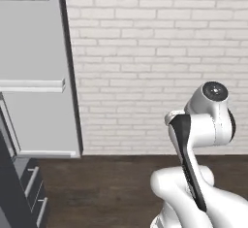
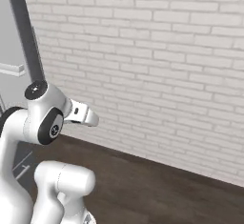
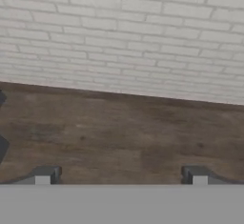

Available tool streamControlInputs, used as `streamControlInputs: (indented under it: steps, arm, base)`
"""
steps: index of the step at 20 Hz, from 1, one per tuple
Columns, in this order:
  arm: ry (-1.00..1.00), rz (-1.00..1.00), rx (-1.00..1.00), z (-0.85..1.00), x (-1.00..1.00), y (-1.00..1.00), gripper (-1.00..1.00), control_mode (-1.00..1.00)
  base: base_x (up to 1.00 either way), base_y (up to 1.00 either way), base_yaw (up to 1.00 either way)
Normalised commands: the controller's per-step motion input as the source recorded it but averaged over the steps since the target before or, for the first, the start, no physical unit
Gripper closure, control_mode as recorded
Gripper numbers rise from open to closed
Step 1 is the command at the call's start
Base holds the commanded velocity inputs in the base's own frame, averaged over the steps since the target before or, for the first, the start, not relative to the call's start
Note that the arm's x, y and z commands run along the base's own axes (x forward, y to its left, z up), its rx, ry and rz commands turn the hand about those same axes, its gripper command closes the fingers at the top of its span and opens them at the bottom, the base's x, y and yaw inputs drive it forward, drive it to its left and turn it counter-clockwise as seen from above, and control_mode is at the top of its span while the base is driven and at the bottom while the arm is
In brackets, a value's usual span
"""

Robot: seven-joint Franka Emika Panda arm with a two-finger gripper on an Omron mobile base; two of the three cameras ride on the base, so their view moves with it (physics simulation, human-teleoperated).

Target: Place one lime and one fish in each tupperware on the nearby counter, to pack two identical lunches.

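- The gripper (image 3: 121,175) is spread wide and holds nothing; its fingertips (image 3: 44,175) hang above the dark wooden floor (image 3: 119,132).
- Behind the floor stands a white brick wall (image 1: 160,52).
- Where the task's things are, I cannot tell.

The white arm (image 1: 201,139) is folding up tight over its base, elbow joint riding high, forearm angling down and forward. In the hand view the gripper (image 3: 121,176) is pointing out level and low, its two dark fingertips (image 3: 44,175) standing wide apart, holding nothing.
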Motion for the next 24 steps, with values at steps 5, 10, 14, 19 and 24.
streamControlInputs:
  steps: [5, 10, 14, 19, 24]
  arm:
    - [0.00, 0.00, 0.00, 0.00, 0.00, 0.00, -1.00, 1.00]
    - [0.00, 0.00, 0.00, 0.00, 0.00, 0.00, -1.00, 1.00]
    - [0.00, 0.00, 0.00, 0.00, 0.00, 0.00, -1.00, 1.00]
    - [0.00, 0.00, 0.00, 0.00, 0.00, 0.00, -1.00, 1.00]
    - [0.00, 0.00, 0.00, 0.00, 0.00, 0.00, -1.00, 1.00]
  base:
    - [1.00, -0.26, 0.31]
    - [0.68, 0.00, 0.75]
    - [0.46, 0.00, 0.83]
    - [0.09, 0.00, 0.91]
    - [0.00, 0.00, 0.88]
